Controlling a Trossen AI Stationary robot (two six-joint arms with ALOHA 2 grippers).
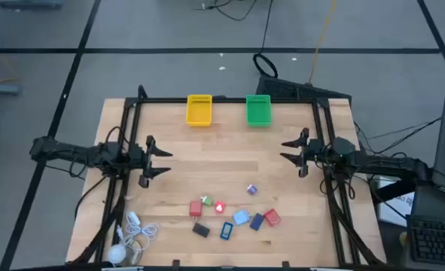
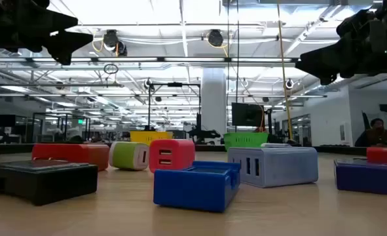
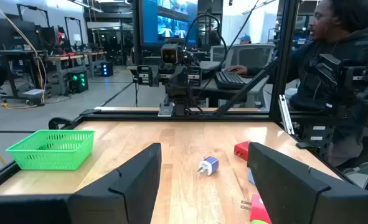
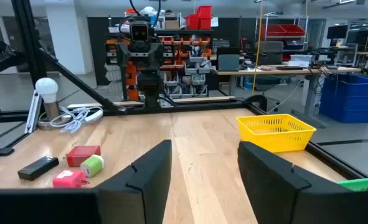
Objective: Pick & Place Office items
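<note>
The office items, several tiny blocky pieces, lie loose on the wooden table near its front edge: a purple one (image 1: 251, 190), red ones (image 1: 272, 217) (image 1: 196, 208), blue ones (image 1: 241, 218) (image 1: 227, 230), a green one (image 1: 206, 201) and a black one (image 1: 200, 230). My left gripper (image 1: 162, 162) hovers over the table's left side, open and pointing toward the middle, with the purple piece (image 3: 208, 165) ahead of it. My right gripper (image 1: 288, 150) hovers at the right side, open, facing the left one; the red (image 4: 84, 154) and green (image 4: 92, 165) pieces lie ahead of it.
A yellow basket (image 1: 199, 110) and a green basket (image 1: 258, 110) stand side by side at the table's far edge. A white coiled cable (image 1: 135, 233) with a round ball (image 1: 115, 254) lies at the near left corner. A person (image 3: 333, 56) sits beyond the table's right side.
</note>
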